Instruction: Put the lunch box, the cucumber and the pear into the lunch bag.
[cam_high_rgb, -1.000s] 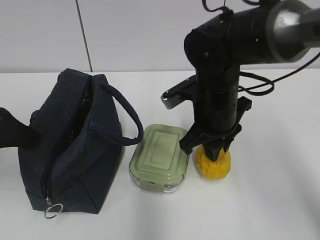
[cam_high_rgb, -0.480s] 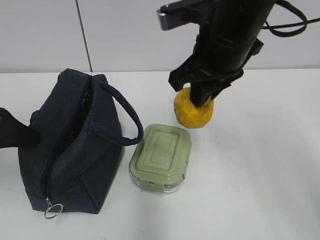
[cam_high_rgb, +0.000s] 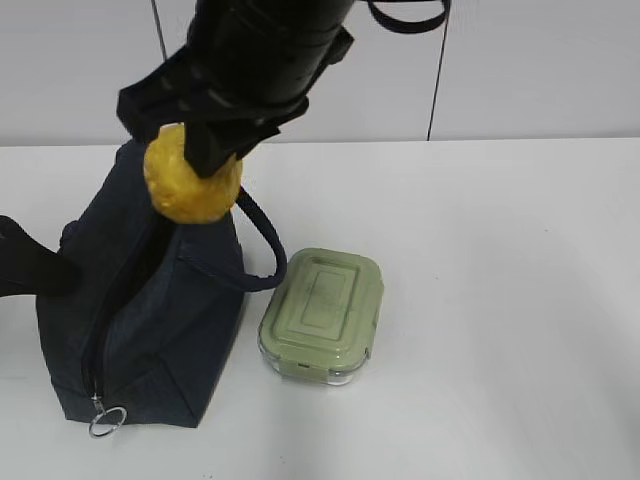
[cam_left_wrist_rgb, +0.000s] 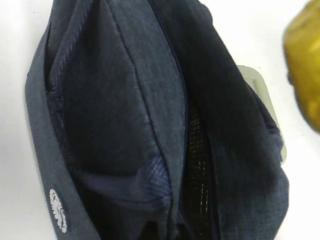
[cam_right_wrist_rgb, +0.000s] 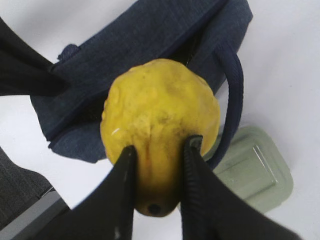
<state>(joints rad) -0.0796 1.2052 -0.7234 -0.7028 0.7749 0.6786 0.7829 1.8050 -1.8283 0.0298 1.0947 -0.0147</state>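
The right gripper (cam_right_wrist_rgb: 157, 150) clamped the pear (cam_high_rgb: 191, 186) above the bag's (cam_high_rgb: 140, 300) open zip, apparently to drop it in. The box (cam_high_rgb: 322, 315) sat at the bag's 3 o'clock. Left gripper partly seen.

Pear (cam_high_rgb: 190, 187) seemingly above open lunch bag (cam_high_rgb: 140, 310)

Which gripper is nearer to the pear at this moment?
Right. The right gripper has its jaws shut on the pear, holding it above the lunch bag. The left gripper itself is only partly in view; its wrist camera shows the pear only at the frame's edge.
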